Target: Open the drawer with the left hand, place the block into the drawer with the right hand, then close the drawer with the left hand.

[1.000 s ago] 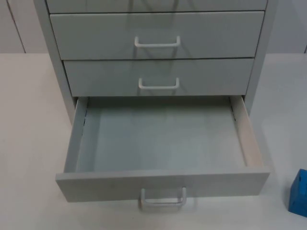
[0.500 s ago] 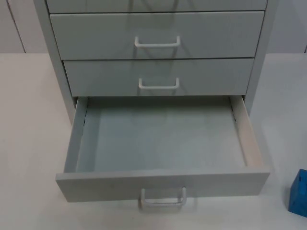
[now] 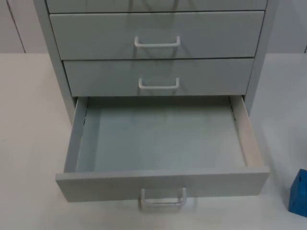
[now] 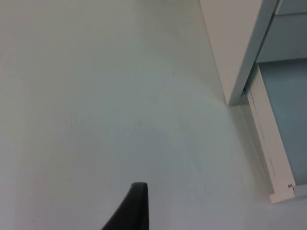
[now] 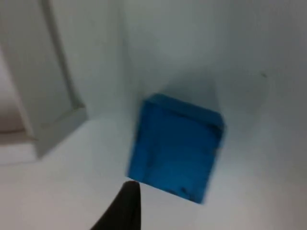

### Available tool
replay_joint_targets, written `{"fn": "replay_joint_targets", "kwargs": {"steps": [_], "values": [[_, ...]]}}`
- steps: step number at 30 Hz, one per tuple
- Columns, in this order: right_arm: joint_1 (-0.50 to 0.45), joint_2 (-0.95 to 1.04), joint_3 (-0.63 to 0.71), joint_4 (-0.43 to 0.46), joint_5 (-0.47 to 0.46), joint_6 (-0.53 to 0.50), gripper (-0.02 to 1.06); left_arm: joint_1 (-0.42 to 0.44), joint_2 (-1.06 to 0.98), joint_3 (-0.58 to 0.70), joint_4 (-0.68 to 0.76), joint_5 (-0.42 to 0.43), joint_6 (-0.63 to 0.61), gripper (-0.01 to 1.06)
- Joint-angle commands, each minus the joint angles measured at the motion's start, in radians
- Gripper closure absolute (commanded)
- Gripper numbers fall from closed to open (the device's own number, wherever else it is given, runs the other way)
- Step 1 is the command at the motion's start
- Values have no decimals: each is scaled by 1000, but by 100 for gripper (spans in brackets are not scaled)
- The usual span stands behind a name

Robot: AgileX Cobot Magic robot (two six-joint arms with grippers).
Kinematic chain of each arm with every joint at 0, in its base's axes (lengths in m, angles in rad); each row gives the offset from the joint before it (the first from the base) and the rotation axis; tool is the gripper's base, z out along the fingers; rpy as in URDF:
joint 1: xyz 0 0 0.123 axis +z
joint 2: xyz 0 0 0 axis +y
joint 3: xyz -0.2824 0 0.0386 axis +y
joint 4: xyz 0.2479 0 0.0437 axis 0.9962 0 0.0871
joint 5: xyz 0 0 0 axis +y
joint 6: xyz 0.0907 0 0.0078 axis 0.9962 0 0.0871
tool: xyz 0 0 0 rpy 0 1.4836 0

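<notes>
Drawer (image 3: pixel 160 143) stands open, smooth grey and bare, your glossy blue cube block (image 5: pixel 175 146) on white table (image 4: pixel 96 105); both grippers' jaws can't be judged.

No text, label, brand, number or sign can be read anywhere in these pictures. The grey drawer fronts (image 3: pixel 158 36), the open drawer (image 3: pixel 160 184) and the blue block (image 3: pixel 298 192) near the tabletop's right edge all carry plain, unmarked faces.
</notes>
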Motion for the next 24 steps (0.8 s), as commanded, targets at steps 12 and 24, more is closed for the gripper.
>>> {"fn": "replay_joint_targets", "kwargs": {"steps": [12, 24], "values": [[267, 73, -7, -531, -98, 720, 6, 2, -6, 4, -34, -16, -10, 0], [278, 253, -7, -585, -149, 794, 8, 2, -6, 4, -34, -16, -10, 0]]}}
